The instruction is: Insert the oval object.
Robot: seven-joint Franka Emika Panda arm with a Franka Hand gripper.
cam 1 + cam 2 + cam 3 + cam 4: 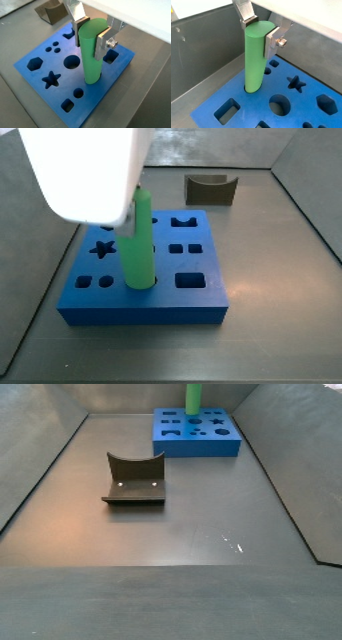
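Blue block (140, 300) lies flat on the grey floor. Green oval object (91, 52) stands upright, lower end in a block opening near one edge. Gripper (91, 31) pinches its top; fingers (272, 39) press both sides.

no text, label, brand, number or sign can be read in any of the views. the blue block (147, 278) carries only shaped cut-outs, with no lettering on its faces. the oval object (91, 50) is plain green, unmarked. the tool (92, 33) holding its upper end shows bare silver plates, no print. the dark notched block (134, 481) and the grey bench (201, 524) are also blank.
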